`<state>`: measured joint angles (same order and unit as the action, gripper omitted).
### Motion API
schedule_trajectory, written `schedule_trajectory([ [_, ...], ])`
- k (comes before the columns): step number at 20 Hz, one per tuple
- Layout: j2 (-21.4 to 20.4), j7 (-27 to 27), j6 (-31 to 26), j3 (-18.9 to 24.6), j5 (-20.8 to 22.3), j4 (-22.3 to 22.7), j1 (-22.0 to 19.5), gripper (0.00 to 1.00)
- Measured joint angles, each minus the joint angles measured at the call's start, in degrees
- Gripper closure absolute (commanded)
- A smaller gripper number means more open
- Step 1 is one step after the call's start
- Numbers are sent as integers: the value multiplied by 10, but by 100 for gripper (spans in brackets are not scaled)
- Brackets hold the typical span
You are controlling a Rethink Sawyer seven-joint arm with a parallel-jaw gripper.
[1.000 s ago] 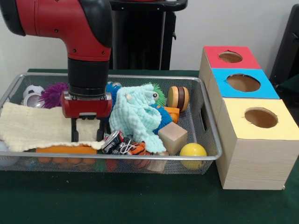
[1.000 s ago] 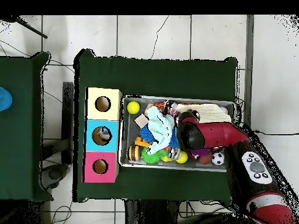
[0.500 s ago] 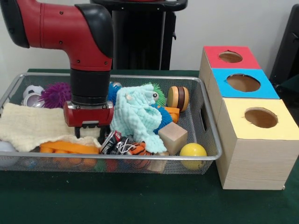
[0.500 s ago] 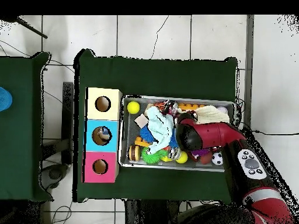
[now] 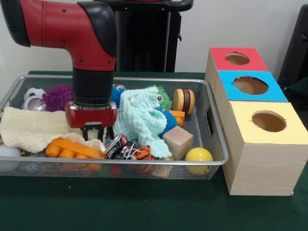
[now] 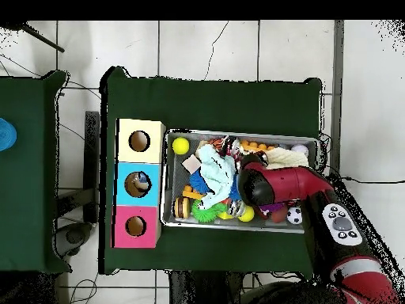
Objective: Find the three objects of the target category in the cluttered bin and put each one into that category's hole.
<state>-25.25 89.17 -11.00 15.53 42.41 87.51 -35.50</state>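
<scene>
A wire bin (image 5: 144,163) holds mixed toys and two cloths. My gripper (image 5: 96,136) reaches down into its left half, shut on the near edge of a cream cloth (image 5: 33,131), which is bunched toward the left. An orange knobbed toy (image 5: 72,149) lies uncovered in front of the fingers. Beside the gripper's right is a mint cloth (image 5: 139,120) draped over other toys. In the overhead view the arm (image 6: 273,184) hides the gripper, while the cream cloth (image 6: 291,159) and the orange toy (image 6: 255,146) show beside it.
Red (image 5: 219,60), blue (image 5: 228,89) and yellow (image 5: 260,163) boxes, each with a top hole, stand right of the bin. Inside are a yellow ball (image 5: 198,159), wooden block (image 5: 177,142), burger toy (image 5: 184,101), purple spiky ball (image 5: 57,97) and a small can (image 5: 115,146).
The fingers closed on the cream cloth as they moved down. The orange toy beneath it came into sight.
</scene>
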Motion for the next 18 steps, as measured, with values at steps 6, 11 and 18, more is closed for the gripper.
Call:
schedule_trajectory([
  [6, -37, 0, -74, 35, -104, 36, -28, 100],
  [11, -79, 0, -158, 82, -225, 88, -62, 100],
  [18, -115, 0, -207, 123, -346, 154, -84, 100],
])
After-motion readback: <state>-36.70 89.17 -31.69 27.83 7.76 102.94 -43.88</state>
